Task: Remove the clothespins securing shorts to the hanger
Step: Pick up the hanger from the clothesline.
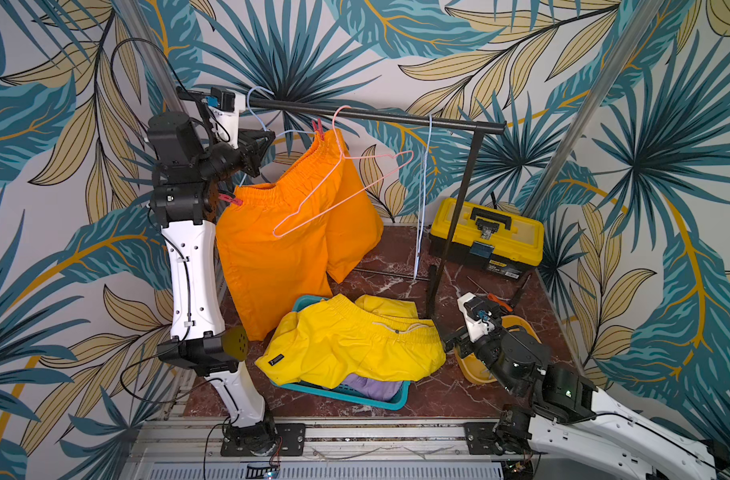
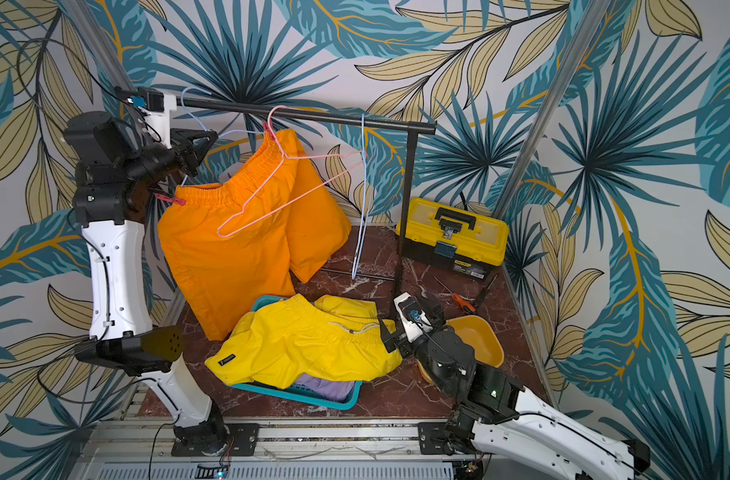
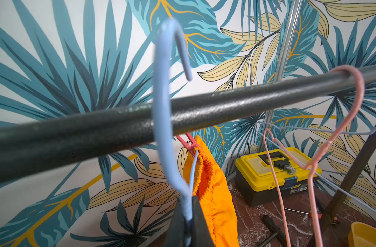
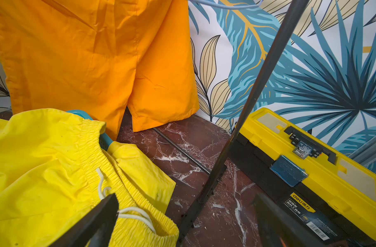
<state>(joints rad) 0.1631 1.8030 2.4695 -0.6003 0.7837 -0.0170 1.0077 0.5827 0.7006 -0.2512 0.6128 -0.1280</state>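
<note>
Left gripper [image 3: 188, 206] clamped tight on the blue hanger [image 3: 161, 111] at the rail [image 1: 376, 116]; orange shorts [image 1: 288, 232] hang below it, two red clothespins [image 1: 319, 126] not yet off. Yellow shorts [image 1: 346, 345] lie loose beneath the rail (that pair looks done). Right gripper [image 4: 186, 198] gapes wide, empty.

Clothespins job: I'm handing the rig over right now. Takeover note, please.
Left gripper: shut on the neck of the blue hanger, up at the rail.
Right gripper: open, empty, low beside the yellow shorts.
Orange shorts: pinned to the blue hanger by two red pegs, the upper clothespin and the lower clothespin.
Done: yellow shorts and lilac shorts lie in the teal basket; no pegs are visible on them.
Left: take off both red pegs.
</note>
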